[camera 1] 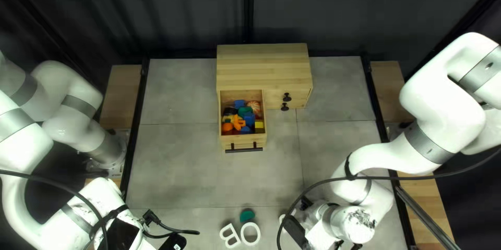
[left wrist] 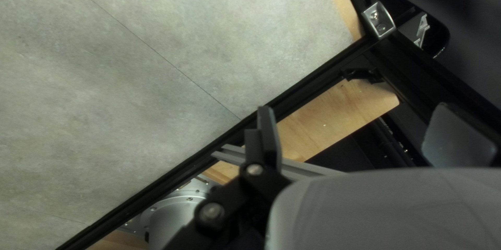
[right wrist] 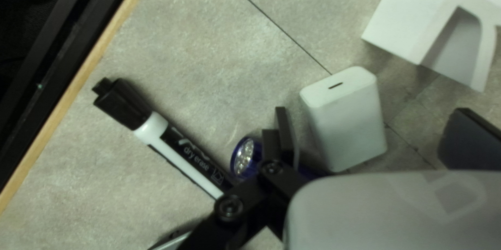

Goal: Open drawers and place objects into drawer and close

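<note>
In the top left view, my left gripper (camera 1: pixel 163 230) is low at the left and my right gripper (camera 1: pixel 316 235) low at the right. The wooden cabinet (camera 1: pixel 263 67) has its left drawer (camera 1: pixel 242 141) pulled out, holding several colourful toys (camera 1: pixel 245 117). My left gripper (left wrist: pixel 362 135) stands open over the table's edge, nothing between its fingers. My right gripper (right wrist: pixel 376 135) is open above a white rounded block (right wrist: pixel 347 122), which lies between its fingers, nearer one. A marker (right wrist: pixel 180 151) and a blue-rimmed light (right wrist: pixel 246 157) lie beside that finger.
White letters (camera 1: pixel 229 235) and a green round piece (camera 1: pixel 247 215) lie at the table's near edge. A white shape (right wrist: pixel 417 15) is ahead of my right gripper. A black cable (camera 1: pixel 334 179) crosses the right side. Black rails (left wrist: pixel 308 80) border the table.
</note>
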### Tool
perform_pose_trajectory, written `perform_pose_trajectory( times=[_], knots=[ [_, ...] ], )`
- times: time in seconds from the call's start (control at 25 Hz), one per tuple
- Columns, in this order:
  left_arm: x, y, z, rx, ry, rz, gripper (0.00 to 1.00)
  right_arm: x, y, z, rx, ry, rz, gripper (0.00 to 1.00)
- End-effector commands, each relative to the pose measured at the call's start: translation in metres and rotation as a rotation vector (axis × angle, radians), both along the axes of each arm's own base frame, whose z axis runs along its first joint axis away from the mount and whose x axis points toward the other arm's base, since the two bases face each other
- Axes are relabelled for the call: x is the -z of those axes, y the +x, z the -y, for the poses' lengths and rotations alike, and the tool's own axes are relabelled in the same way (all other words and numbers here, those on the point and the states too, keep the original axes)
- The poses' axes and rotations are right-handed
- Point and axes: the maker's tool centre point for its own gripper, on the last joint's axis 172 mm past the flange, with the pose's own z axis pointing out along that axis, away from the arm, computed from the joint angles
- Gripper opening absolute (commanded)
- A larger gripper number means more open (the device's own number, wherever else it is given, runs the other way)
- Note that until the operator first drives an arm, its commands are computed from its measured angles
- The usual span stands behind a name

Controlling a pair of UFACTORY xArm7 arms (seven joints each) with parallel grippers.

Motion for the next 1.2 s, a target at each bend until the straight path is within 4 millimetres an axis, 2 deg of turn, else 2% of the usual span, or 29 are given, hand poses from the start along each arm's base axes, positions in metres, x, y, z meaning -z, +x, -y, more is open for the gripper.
perform_pose_trajectory(
  times=[0.04, 0.08, 0.16, 0.2, 0.24, 0.28, 0.32, 0.36, 0.4, 0.72, 0.92, 1.12, 1.16, 1.2],
  knots=[
    [0.000, 0.000, 0.000, 0.000, 0.000, 0.000, 1.00, 0.002, 0.000, 0.002, 0.002, 0.001, -0.002, 0.96],
    [0.000, 0.000, 0.000, 0.000, 0.000, 0.000, 1.00, 0.003, 0.001, 0.002, 0.001, 0.003, -0.001, 0.89],
    [0.000, 0.000, 0.000, 0.000, 0.000, 0.000, 1.00, 0.005, 0.000, 0.003, 0.000, 0.006, 0.000, 0.67],
    [0.000, 0.000, 0.000, 0.000, 0.000, 0.000, 1.00, 0.006, 0.000, 0.003, 0.000, 0.007, 0.000, 0.62],
    [0.000, 0.000, 0.000, 0.000, 0.000, 0.000, 1.00, 0.006, 0.000, 0.003, 0.000, 0.008, 0.000, 0.44],
    [0.000, 0.000, 0.000, 0.000, 0.000, 0.000, 1.00, 0.006, 0.000, 0.003, 0.000, 0.008, 0.000, 0.32],
    [0.000, 0.000, 0.000, 0.000, 0.000, 0.000, 1.00, 0.006, -0.001, 0.004, 0.000, 0.009, 0.001, 0.09],
    [0.000, 0.000, 0.000, 0.000, 0.000, 0.000, 1.00, 0.005, -0.001, 0.004, -0.002, 0.009, 0.001, 0.04],
    [0.000, 0.000, 0.000, 0.000, 0.000, 0.000, 1.00, 0.005, -0.002, 0.005, -0.002, 0.008, 0.001, 0.03],
    [0.000, 0.000, 0.000, 0.000, 0.000, 0.000, 1.00, -0.012, -0.001, 0.011, -0.005, -0.007, 0.000, 0.03],
    [0.000, 0.000, 0.000, 0.000, 0.000, 0.000, 1.00, -0.030, -0.001, 0.024, -0.003, -0.028, -0.002, 0.02],
    [0.000, 0.000, 0.000, 0.000, 0.000, 0.000, 1.00, -0.059, 0.002, 0.043, 0.000, -0.061, -0.002, 0.03],
    [0.000, 0.000, 0.000, 0.000, 0.000, 0.000, 1.00, -0.061, 0.002, 0.046, -0.002, -0.067, -0.004, 0.58],
    [0.000, 0.000, 0.000, 0.000, 0.000, 0.000, 1.00, -0.061, 0.002, 0.046, -0.002, -0.067, -0.004, 0.87]
  ],
)
